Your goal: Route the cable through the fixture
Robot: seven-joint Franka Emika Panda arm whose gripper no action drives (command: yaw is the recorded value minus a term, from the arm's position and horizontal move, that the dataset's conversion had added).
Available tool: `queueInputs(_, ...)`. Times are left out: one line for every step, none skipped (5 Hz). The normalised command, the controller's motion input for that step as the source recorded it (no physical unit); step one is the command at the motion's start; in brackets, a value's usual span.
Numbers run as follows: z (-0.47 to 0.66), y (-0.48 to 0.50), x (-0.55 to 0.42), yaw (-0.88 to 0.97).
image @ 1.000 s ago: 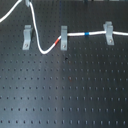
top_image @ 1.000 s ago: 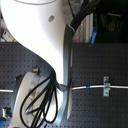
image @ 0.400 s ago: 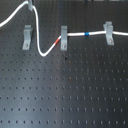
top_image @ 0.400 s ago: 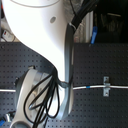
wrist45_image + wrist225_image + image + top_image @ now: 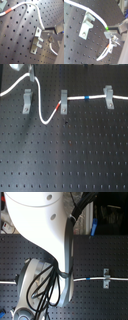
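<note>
While slack over perforated black board (image 5: 75, 159), thin white cable (image 5: 42, 113), forked grey fixture (image 5: 27, 100).

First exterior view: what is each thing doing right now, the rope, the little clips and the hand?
cable: sits in two clips, sagging in a loop before the middle one.
left clip: empty; the cable passes above it.
middle clip: holding the cable.
right clip: holding the cable.
hand: looks closed on the cable, above the left clip.

No legible text, perhaps from blur.
</note>
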Motion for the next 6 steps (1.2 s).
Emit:
queueInputs(0.41, -0.203, -0.066, -0.56)
queueInputs(0.19, -0.194, -0.177, -0.59)
queueInputs(-0.06, -0.077, -0.130, -0.50)
queueInputs(0.05, -0.039, -0.296, -0.37)
queueInputs(0.24, -0.029, -0.384, -0.34)
queueInputs(0.11, -0.005, -0.367, -0.21)
